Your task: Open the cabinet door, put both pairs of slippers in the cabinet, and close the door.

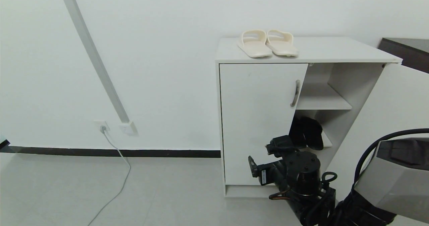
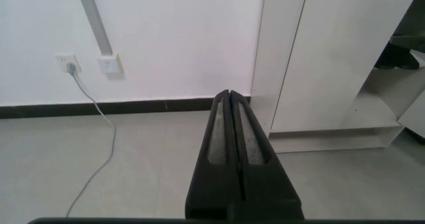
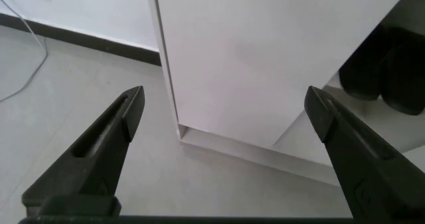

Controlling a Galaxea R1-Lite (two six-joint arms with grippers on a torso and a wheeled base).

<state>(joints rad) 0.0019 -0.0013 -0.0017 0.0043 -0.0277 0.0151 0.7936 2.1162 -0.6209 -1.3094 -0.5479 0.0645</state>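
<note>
Right jaws spread wide, holding nothing, low before the closed left door; left jaws pressed together, holding nothing. Two slipper pairs: black pair on a shelf inside the cabinet, cream pair on its top by the front edge. Right door swung wide. Bare floor left of cabinet.
</note>
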